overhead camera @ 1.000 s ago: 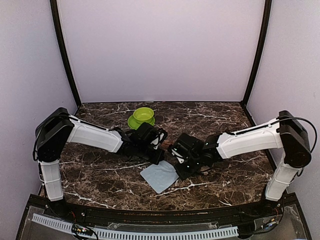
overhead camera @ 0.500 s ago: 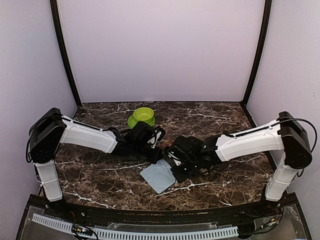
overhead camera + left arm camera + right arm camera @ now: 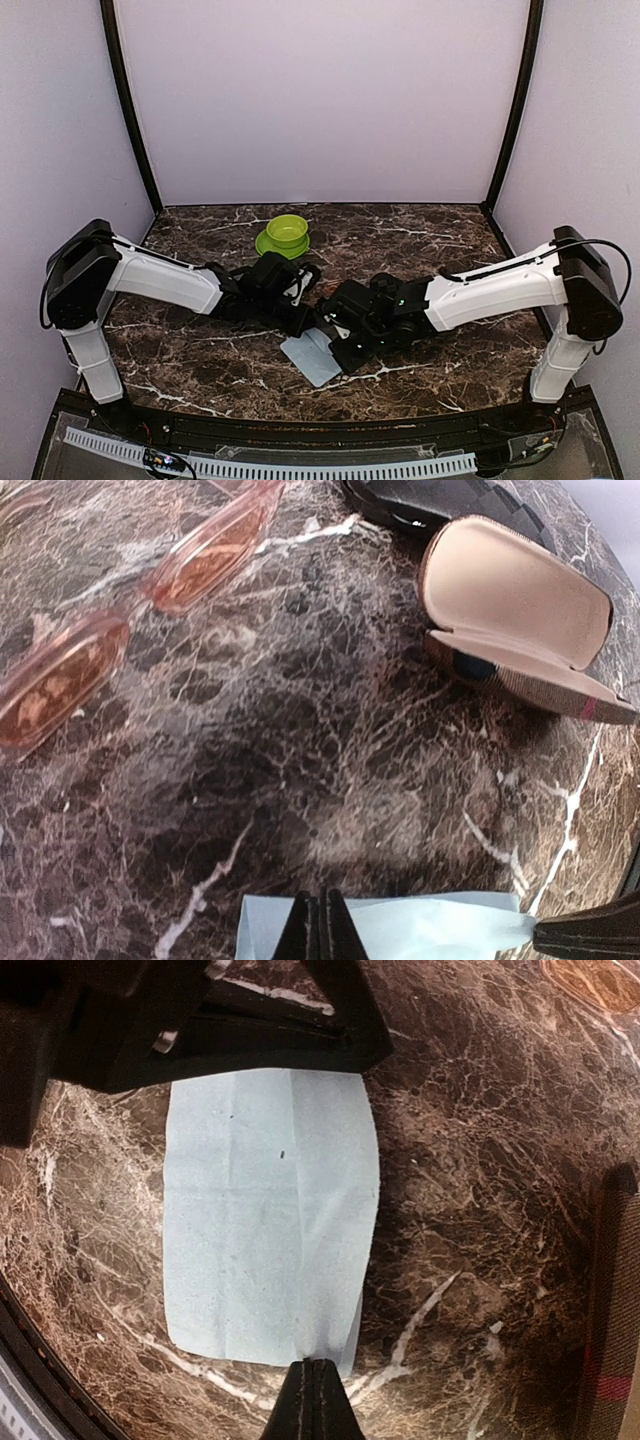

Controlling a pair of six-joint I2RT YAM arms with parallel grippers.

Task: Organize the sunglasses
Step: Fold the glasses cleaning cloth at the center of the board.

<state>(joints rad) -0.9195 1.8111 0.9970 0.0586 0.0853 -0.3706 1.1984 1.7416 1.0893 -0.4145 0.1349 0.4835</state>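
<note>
- From above, a pale blue rectangular cloth [image 3: 305, 358] lies on the dark brown marble-patterned table [image 3: 190, 365], near its front edge.
- The left gripper [image 3: 308, 322] sits at the cloth's far edge and the right gripper [image 3: 336, 350] at its right side, the two arms meeting over it.
- A bright green round bowl [image 3: 286, 232] stands well beyond the cloth, toward the back wall.
- I cannot pick out the sunglasses here; the arms cover that stretch.
- The left wrist view shows that claw [image 3: 320, 926] pressed tight together at the cloth's [image 3: 420, 930] edge. I cannot tell whether fabric is caught in it.
- Beyond the cloth to the left lie the reddish-brown translucent sunglasses [image 3: 200, 560], flat on the marble, well apart from it.
- Beyond it to the right sits a brown-and-beige striped case [image 3: 510, 600], lid open, with a black bumpy oblong case [image 3: 440, 495] just behind.
- In the right wrist view that claw [image 3: 318, 1395] is pressed together, pinching the cloth's [image 3: 270, 1220] near edge, where a crease runs into the tips.
- An orange lens [image 3: 595, 980] shows far past the cloth, and the striped case [image 3: 605, 1300] is off to its right.
</note>
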